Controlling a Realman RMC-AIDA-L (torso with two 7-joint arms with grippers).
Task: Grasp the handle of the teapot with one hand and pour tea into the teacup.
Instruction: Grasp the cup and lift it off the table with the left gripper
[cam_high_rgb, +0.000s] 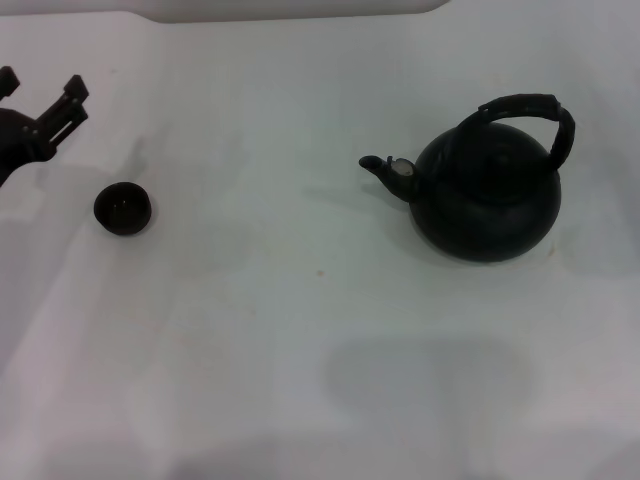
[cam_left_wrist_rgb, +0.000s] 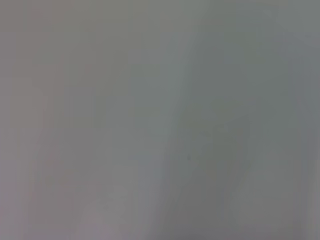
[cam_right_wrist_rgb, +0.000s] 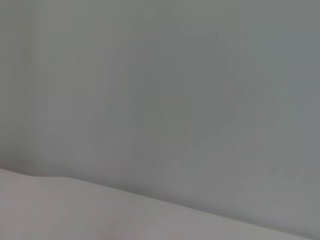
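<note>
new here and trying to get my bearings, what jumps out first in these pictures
The big round black teapot stands out first, on the right of the white table, its spout pointing left and its arched handle upright over the lid. Far to the left sits the small dark teacup, well apart from it. The left tool hangs open just behind the cup at the left edge; the right one is out of sight.

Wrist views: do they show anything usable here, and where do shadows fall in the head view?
Left wrist view: only a featureless grey blur, nothing in focus. Right wrist view: the same grey, with a paler band along one edge. Head view: sharp enough; soft shadows beside the teapot and the teacup, a faint broad one on the table near the front; left gripper at the edge.
</note>
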